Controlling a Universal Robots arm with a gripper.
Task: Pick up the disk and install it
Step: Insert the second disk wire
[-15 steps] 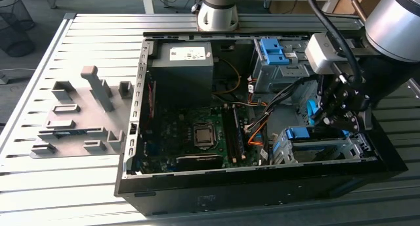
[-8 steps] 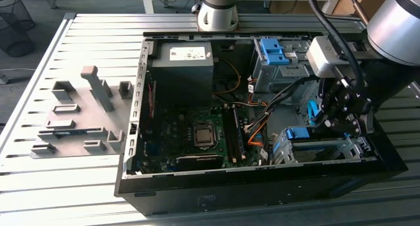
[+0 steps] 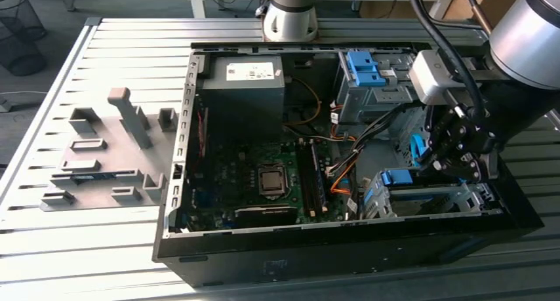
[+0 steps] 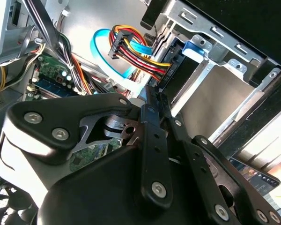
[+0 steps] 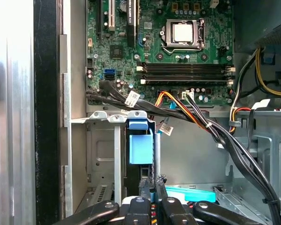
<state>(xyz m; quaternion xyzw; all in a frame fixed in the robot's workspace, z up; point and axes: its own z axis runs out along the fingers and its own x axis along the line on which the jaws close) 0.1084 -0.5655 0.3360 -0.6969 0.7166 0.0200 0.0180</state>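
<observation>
Gripper [image 5: 152, 202] low in the open PC case [image 3: 262, 265], at the exterior view's right, jaws drawn nearly together and, by the look of it, pressing on the near end of the disk [image 5: 140, 149]. Disk stands on edge w/ blue frame trailing, lined up w/ a slot of the grey drive cage [image 5: 100, 140] and apparently partly entered; how deep, can't tell. Main risks, judged from here: (1) Skew. Narrow slot, thin sheet-metal rails; w/ any tilt of the disk vs. the rails, likely jam, frame tab catching on the cage lip, or drive twisting under fingers that press on one end only. (2) Cables. Black/orange bundle [image 5: 201, 122] runs right past the cage mouth, and in the second wrist view the multicolour power plug [image 4: 119, 44] and flat blue ribbon [image 4: 100, 54] hang just beside the finger links; could snag on the linkage, get dragged, or get trapped between disk and cage. (3) Slip. Smooth metal, small contact area, so pushing vs. friction in the rails could slide the fingertips off the drive instead of seating it. (4) Collision. Case wall and cage edge close to the gripper body, motherboard [image 5: 178, 61] near; sideways drift could mean a knock on the board or bent rail. (5) Half-seated result: frame not latched, drive loose in bay.
</observation>
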